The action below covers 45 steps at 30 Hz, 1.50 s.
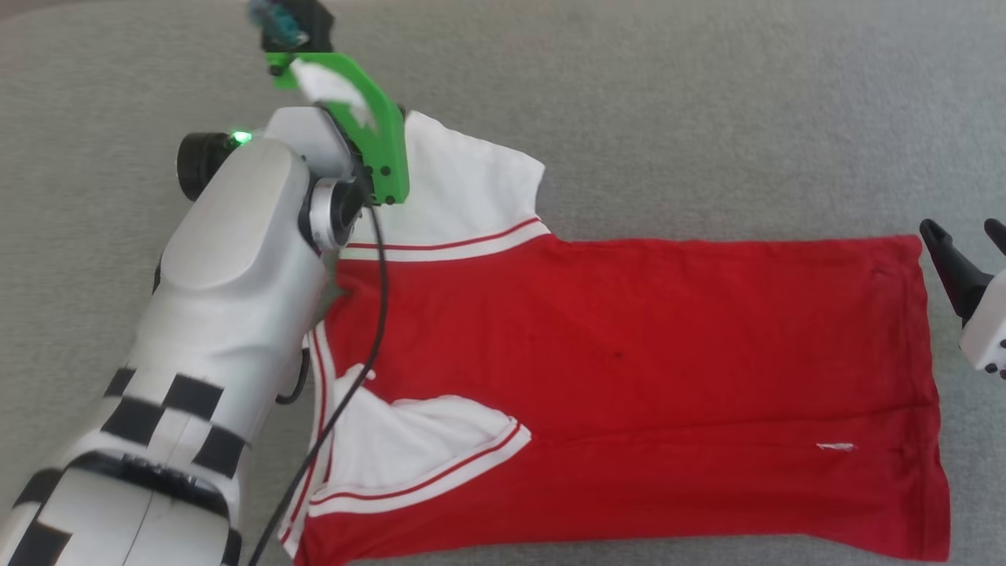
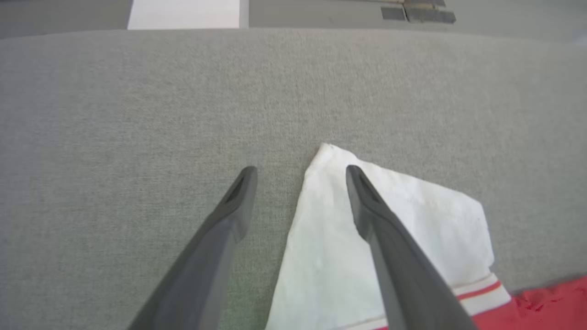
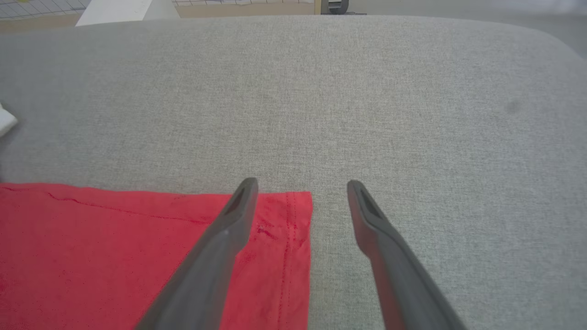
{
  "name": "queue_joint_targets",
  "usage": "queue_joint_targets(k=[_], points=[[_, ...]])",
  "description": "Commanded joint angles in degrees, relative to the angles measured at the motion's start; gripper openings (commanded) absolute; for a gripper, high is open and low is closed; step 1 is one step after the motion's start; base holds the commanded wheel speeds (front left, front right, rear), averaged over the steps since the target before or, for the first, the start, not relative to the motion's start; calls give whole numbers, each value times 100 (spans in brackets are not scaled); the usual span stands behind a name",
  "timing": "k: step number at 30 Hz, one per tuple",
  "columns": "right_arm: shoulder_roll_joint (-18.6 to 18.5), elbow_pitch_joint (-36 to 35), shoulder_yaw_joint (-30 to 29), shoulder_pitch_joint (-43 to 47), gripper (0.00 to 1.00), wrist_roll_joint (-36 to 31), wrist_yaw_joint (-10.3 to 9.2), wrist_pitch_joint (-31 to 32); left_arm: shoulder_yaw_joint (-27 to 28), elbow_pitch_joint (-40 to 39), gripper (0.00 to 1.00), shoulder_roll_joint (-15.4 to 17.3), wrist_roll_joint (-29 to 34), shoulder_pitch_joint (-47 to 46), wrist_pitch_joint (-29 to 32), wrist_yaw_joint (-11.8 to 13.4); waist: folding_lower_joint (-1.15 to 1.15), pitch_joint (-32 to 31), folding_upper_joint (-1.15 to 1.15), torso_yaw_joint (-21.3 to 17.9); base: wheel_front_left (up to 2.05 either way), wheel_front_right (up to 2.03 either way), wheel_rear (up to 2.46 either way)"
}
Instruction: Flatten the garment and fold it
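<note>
Grey woven fabric surface (image 1: 707,118) spans the whole workspace; we see its rounded far edge in both wrist views.

The garment (image 1: 629,369) lies flat on this surface, turned sideways. Its sleeves point toward the robot's left and its hem (image 1: 927,393) toward the right. The red body is mostly smooth, with a faint lengthwise crease in its near part. A small white logo (image 1: 835,446) sits near the hem. The far sleeve (image 1: 464,189) is white and spreads out onto the grey. The near sleeve (image 1: 416,448) is folded inward, lying on the red body, with its striped trim showing.

The left arm (image 1: 236,259) reaches across the collar end, carrying a green bracket (image 1: 377,126) and a black cable (image 1: 377,314) that hangs over the shirt. In the left wrist view, the left gripper (image 2: 301,169) has its fingers spread wide with nothing between them. One finger is over the white sleeve tip and the other is over bare grey. We cannot tell whether either touches.

The right gripper (image 1: 963,232) sits just beside the hem's far corner. In its wrist view (image 3: 301,182) the fingers are spread apart and hold nothing. One is over the red corner and the other over bare grey. Contact cannot be judged.
</note>
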Motion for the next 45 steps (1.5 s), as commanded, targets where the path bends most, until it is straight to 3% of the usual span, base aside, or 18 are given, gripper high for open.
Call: queue_joint_targets(k=[1,4,12,13,14,15,23,28,36,45], points=[[-21,6,-6,-78,100,53,-10,-55,-103,184,100,-56,17,-151,343,5,-1,253,0,-245,0,0,0],[-34,5,-42,-49,100,78,-10,-86,-290,521,100,-62,98,-384,900,33,-1,335,0,-341,0,0,0],[-60,-23,-91,70,100,147,-10,-159,-578,971,100,-109,175,-321,1608,122,-1,414,0,-454,0,0,0],[-62,-25,-103,79,100,152,-10,-156,-589,985,83,-125,158,-278,1642,115,-1,418,0,-451,0,0,0],[-65,-28,-114,92,100,156,-10,-150,-581,984,10,-148,120,-226,1645,96,-1,416,0,-442,0,0,0],[-66,-33,-120,102,100,157,-10,-145,-560,966,0,-167,78,-181,1610,68,-1,409,0,-434,0,0,0],[-168,-216,-33,115,100,104,-10,111,-204,633,0,-183,-280,-77,967,-149,-1,242,0,-269,0,0,0],[-381,-194,339,-62,100,4,-10,872,-62,263,0,-118,-399,-86,640,-298,-1,126,0,-182,0,0,0],[-774,214,1026,-534,100,-256,-10,1630,-41,-360,0,-29,-472,46,592,-341,-1,173,0,28,0,0,0],[-1007,783,1676,-654,100,-278,-10,1932,-38,-1107,0,9,-601,323,599,-361,-1,266,0,192,0,0,0]])
